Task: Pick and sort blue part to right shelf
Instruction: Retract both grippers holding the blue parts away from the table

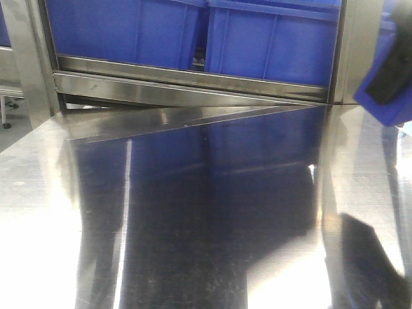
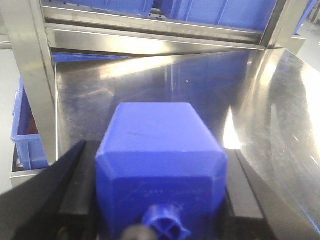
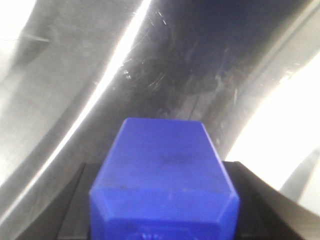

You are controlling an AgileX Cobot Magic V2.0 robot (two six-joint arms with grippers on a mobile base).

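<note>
Your left gripper point(image 2: 161, 167) is clamped on a blue part point(image 2: 160, 140) in front of the right shelf point(image 2: 150, 37), the part's near end cut off. Your right gripper point(image 3: 162, 200) clamps a second blue part point(image 3: 165, 160); fingertips hidden, its spot relative to the shelf unclear.

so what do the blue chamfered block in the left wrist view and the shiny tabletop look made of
The blue chamfered block: probably moulded plastic, matte, uniform colour, soft bevelled edges. The shiny tabletop: likely brushed stainless steel; mirror-like reflections, fine scratches.
</note>
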